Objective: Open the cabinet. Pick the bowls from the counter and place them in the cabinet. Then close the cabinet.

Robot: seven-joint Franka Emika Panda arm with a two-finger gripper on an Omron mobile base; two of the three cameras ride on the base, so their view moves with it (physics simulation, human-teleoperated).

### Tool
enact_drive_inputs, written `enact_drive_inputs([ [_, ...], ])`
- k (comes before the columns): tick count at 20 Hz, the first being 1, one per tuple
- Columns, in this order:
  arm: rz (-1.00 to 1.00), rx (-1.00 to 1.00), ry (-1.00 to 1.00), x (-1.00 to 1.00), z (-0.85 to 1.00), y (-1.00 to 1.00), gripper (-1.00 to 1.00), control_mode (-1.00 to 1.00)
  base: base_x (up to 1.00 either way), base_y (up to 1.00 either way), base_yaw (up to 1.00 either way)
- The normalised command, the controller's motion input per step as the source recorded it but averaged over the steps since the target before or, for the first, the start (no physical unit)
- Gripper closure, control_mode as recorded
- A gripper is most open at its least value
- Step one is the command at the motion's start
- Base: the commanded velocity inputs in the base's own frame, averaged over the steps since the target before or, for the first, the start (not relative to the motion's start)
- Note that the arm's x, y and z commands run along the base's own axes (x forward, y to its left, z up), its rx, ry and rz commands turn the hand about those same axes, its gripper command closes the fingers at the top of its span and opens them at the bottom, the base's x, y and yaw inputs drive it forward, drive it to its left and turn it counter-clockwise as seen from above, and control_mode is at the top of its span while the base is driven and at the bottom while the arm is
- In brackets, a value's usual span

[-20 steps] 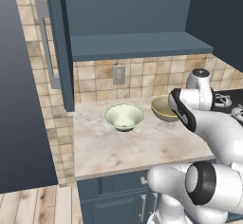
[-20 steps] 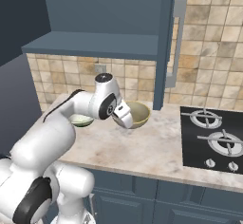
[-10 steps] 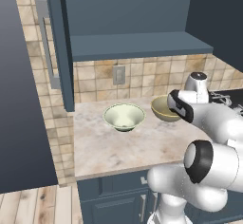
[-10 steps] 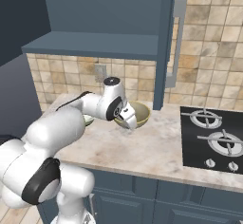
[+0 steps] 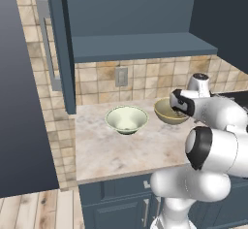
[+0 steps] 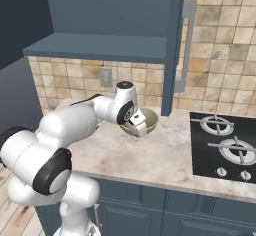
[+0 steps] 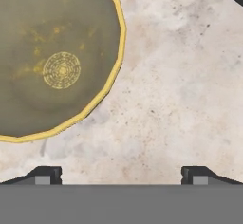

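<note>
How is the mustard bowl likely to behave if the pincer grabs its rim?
The mustard bowl looks rigid, so it should keep its shape. Its thin rim and glossy look suggest that it may slip or tilt. Its wide, shallow form on the counter probably resists tipping if nudged.

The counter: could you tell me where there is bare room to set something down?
The counter is bare along its front edge, before both bowls. It is crowded at the back: cream-green bowl, mustard bowl and the open gripper.
</note>
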Motion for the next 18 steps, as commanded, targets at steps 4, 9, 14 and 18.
enact_drive_inputs([
  [4,0.00,0.06,0.12,0.19,-0.04,-0.08,-1.00,-1.00,0.00,0.00,0.00],
  [9,0.00,0.04,0.05,0.18,-0.15,-0.09,-1.00,-1.00,0.00,0.00,0.00],
  [14,0.00,0.01,0.00,0.20,-0.25,-0.03,-1.00,-1.00,0.00,0.00,0.00],
  [18,0.00,0.00,0.00,0.19,-0.27,-0.01,-1.00,-1.00,0.00,0.00,0.00],
])
